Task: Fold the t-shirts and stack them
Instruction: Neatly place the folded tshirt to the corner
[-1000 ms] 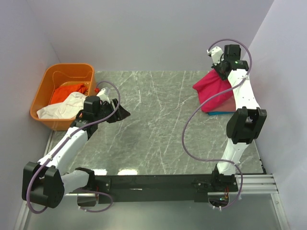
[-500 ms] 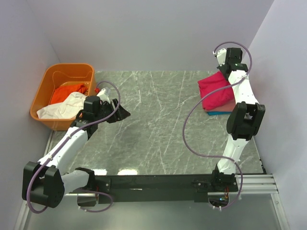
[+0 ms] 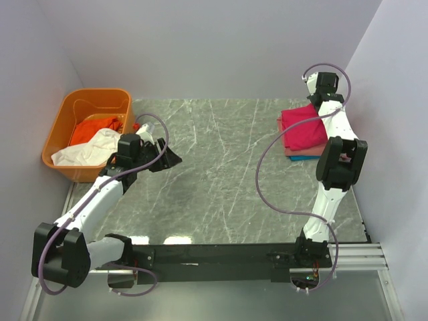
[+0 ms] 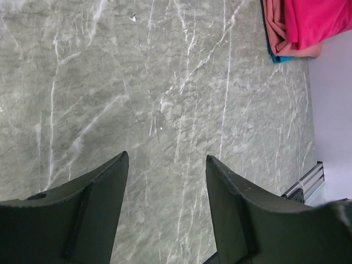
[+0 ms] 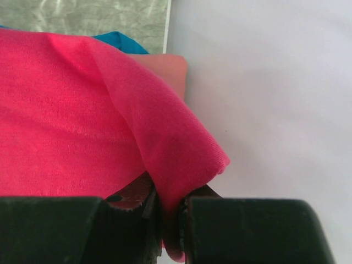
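Observation:
The crimson-pink t-shirt [image 3: 304,129] lies folded on a stack at the table's far right, over a salmon-pink one [image 3: 301,152] and a blue one [image 3: 294,158]. My right gripper [image 3: 314,99] is shut on the crimson-pink shirt's far edge [image 5: 176,165], close to the right wall. The salmon-pink shirt [image 5: 168,69] and the blue shirt [image 5: 118,41] peek out beneath it. My left gripper [image 3: 172,159] is open and empty above bare marble at the left; its wrist view shows the stack [image 4: 308,25] at the top right. An orange shirt [image 3: 93,128] and a white shirt [image 3: 87,148] lie in the tub.
The orange plastic tub [image 3: 90,100] stands at the far left, on the marble tabletop [image 3: 214,174]. The right wall [image 3: 394,100] is right beside the stack. A metal rail [image 3: 267,254] runs along the near edge.
My right gripper has carried the crimson-pink shirt back and to the right, lowering it from a raised, draped hang to lie flat on the stack. The left arm has not moved.

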